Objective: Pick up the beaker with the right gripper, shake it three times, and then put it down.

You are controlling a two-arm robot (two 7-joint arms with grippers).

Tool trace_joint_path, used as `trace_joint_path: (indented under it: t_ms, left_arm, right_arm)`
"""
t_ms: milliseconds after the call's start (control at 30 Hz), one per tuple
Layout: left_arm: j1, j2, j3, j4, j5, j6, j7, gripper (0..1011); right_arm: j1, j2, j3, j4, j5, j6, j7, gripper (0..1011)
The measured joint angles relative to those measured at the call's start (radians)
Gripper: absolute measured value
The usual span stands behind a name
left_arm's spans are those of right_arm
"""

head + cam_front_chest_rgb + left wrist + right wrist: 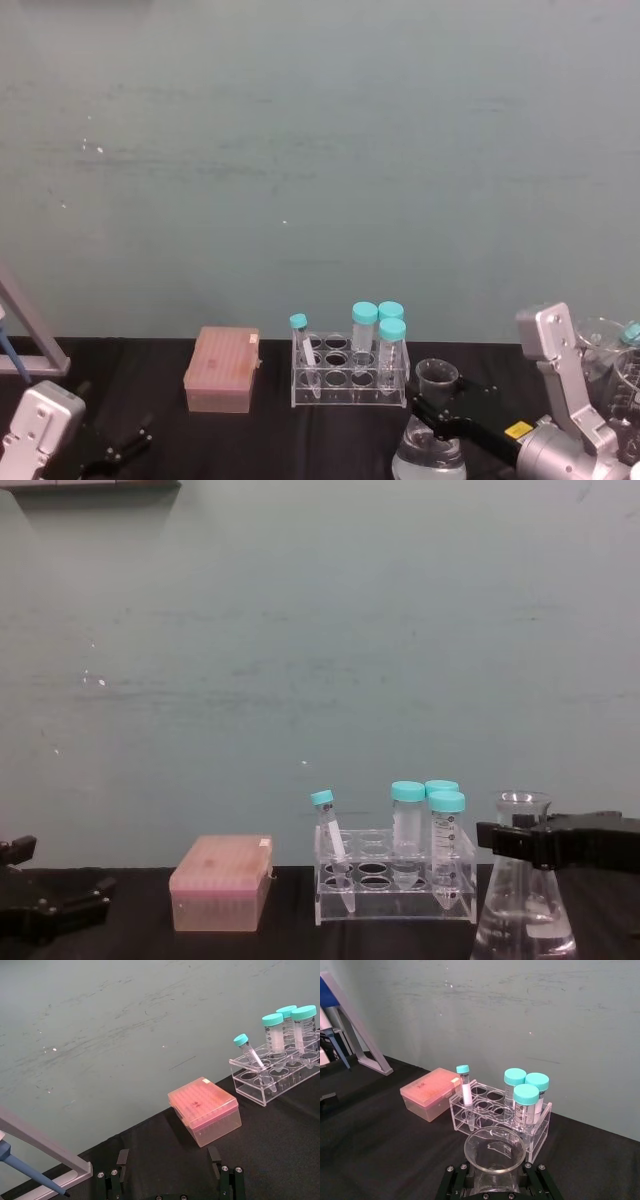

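The beaker [432, 445], a large clear glass conical flask with a wide base, a narrow neck and a flared rim, is at the right side of the black table [300, 440]. It is near the robot, just in front of the right end of a clear plastic tube rack [348, 392]. It is upright and has clear liquid in its lower part. In the chest view its rim is higher than the rack. If its base touches the table or not, I cannot tell. The right gripper [437, 408], a black clamp with flat blocky fingers, comes in from the right. Its two fingers are closed on the neck of the beaker just under the rim, one finger on each side. In the right wrist view the round mouth of the beaker [494, 1150] sits between these fingers [455, 1180]. The rack holds three wide tubes with teal caps [366, 318] at its right end, and one thin tube with a teal cap [303, 350] that leans in a hole at its left end. To the left of the rack, apart from it, stands a closed pink translucent plastic box [222, 372]. The left gripper [125, 445], black with angled fingers, rests low at the left near corner of the table, well apart from the beaker. Its fingers [122, 1157] are spread wide and hold nothing. A grey slanted stand [30, 335] is at the far left edge.
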Motion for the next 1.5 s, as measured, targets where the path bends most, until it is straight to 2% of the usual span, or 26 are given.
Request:
trace_joint_path:
  t_ms: [1500]
  left_arm:
    - [0.000, 0.000, 0.000, 0.000, 0.000, 0.000, 0.000, 1000]
  right_arm:
    - [0.012, -0.018, 0.004, 0.023, -0.019, -0.005, -0.007, 450]
